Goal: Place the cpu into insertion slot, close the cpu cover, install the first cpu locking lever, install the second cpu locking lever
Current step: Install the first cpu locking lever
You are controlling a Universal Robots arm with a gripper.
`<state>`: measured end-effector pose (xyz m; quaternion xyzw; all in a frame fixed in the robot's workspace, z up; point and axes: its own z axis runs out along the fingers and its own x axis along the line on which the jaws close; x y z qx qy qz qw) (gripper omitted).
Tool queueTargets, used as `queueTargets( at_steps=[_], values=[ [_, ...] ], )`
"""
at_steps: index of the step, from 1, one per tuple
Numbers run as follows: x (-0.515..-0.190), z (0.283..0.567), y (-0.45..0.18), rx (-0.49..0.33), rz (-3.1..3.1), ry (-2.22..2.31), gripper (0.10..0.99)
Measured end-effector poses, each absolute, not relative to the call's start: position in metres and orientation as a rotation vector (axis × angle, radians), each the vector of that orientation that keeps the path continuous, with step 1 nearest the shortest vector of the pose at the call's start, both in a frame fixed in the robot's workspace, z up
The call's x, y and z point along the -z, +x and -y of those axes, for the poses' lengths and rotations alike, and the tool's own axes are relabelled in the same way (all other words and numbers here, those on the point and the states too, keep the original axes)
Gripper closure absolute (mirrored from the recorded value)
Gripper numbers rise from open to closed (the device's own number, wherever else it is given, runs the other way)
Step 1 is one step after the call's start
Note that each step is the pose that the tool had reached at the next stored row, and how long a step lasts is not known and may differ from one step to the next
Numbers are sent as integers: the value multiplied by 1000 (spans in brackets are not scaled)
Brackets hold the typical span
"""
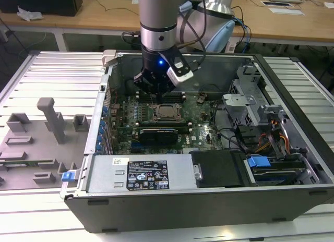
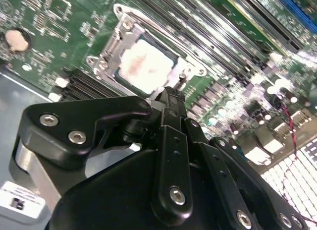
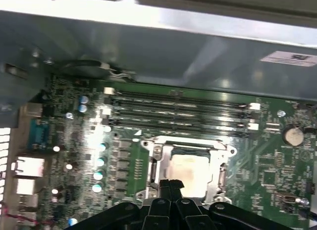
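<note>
Nearest: gripper (image 3: 171,186), fingertips pressed together with nothing between them, poised just over the socket's edge. Next: cpu (image 3: 189,166), seated flat in insertion slot (image 2: 99,66), pale metal top showing through the frame's window. Judged light, rigid, smooth-topped, fragile on its contact face; best taken by opposite edges, never pushed at centre. Around it: cpu cover (image 3: 187,142), thin sheet frame, apparently lowered over the chip, likely springy and easily bent. Beyond: memory slots (image 3: 178,108), then grey case wall (image 3: 173,46).
</note>
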<state>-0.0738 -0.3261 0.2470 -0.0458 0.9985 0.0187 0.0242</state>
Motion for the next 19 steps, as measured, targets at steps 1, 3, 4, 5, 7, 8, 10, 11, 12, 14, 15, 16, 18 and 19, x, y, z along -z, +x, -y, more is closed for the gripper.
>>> queueTargets(
  at_steps=[1, 3, 4, 5, 7, 8, 10, 11, 12, 14, 15, 16, 18, 19],
  values=[
    [-247, 326, -76, -58, -3089, -141, 980],
    [-247, 326, -83, -58, -3089, -142, 980],
    [-247, 326, -84, -58, -3089, -142, 980],
    [-247, 326, -86, -58, -3089, -142, 980],
    [-247, 326, -91, -58, -3089, -142, 980],
    [-247, 326, -91, -58, -3089, -142, 980],
    [-247, 326, -91, -58, -3089, -142, 980],
    [-247, 326, -92, -58, -3089, -141, 980],
    [-247, 326, -92, -59, -3089, -141, 980],
    [-247, 326, -92, -67, -3088, -142, 980],
    [-247, 326, -93, -73, -3088, -141, 980],
    [-247, 326, -94, -83, -3088, -141, 980],
    [-247, 326, -97, -102, -3086, -140, 980],
    [-247, 326, -99, -112, -3086, -140, 980]
  ],
)
